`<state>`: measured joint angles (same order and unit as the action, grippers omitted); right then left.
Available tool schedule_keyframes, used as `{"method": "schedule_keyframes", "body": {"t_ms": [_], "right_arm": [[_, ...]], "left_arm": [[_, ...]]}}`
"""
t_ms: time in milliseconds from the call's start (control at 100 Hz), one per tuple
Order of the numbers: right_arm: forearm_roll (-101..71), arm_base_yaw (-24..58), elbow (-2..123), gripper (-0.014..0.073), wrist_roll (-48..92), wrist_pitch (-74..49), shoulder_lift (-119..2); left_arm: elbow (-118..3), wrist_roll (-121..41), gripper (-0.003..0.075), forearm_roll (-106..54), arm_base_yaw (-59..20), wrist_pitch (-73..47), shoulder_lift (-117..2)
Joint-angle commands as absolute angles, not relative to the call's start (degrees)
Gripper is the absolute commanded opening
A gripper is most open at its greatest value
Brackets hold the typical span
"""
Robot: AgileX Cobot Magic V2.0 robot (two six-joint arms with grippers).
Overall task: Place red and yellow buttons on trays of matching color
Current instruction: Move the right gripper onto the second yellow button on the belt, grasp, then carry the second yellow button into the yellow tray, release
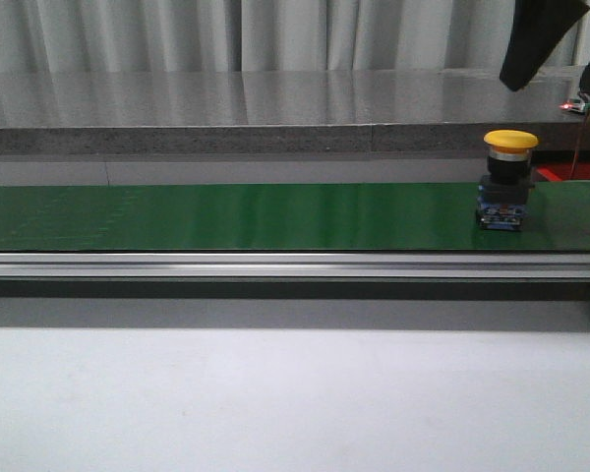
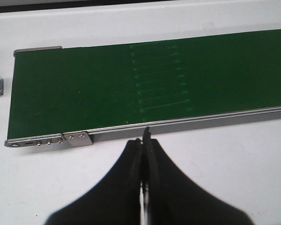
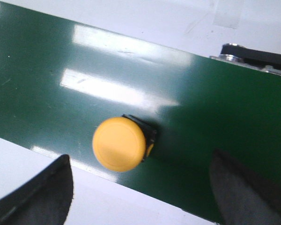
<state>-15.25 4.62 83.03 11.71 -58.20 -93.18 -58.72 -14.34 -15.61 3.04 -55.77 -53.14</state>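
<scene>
Front view. A yellow mushroom-head push button (image 1: 509, 177) stands upright on its dark switch body on the green conveyor belt (image 1: 236, 216), near the belt's right end. Upright, it offers its cap and neck to a grasp from above. The belt runs across a white bench (image 1: 275, 403) on an aluminium side rail (image 1: 275, 264). No tray shows clearly; a red patch just right of the button may be part of one, but this cannot be settled. No red button appears.

Left wrist view. The left gripper (image 2: 144, 140) has its jaws pressed together with nothing between them. It hangs over the bench just beside the belt's near rail, close to the belt's end plate (image 2: 47, 140) and well apart from the button, so it reads as parked while the other arm works.

Right wrist view. The right gripper (image 3: 140, 187) has its jaws spread wide and empty. The button's yellow cap (image 3: 119, 144) lies on the belt, nearer one finger (image 3: 42, 197) than the other, by the belt's near edge. The spread suits a straddling descent; the offset suggests further centring is needed before closing.
</scene>
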Motion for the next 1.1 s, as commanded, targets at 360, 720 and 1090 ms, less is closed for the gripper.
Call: {"method": "schedule_keyframes", "body": {"t_ms": [360,720,1090], "right_arm": [[-14.21,5.88,86.49,0.0587,11.95,-59.34,-95.17],[-9.62,3.39,86.49,0.0587,8.64,-60.18,-99.04],[-9.62,3.15,86.49,0.0099,8.64,-59.44,-99.26]], "left_arm": [[-60.14,-13.8,-0.002,-17.16,2.53,-52.48,-52.48],[-60.14,-13.8,-0.002,-17.16,2.53,-52.48,-52.48],[-60.14,-13.8,-0.002,-17.16,2.53,-52.48,-52.48]]}}
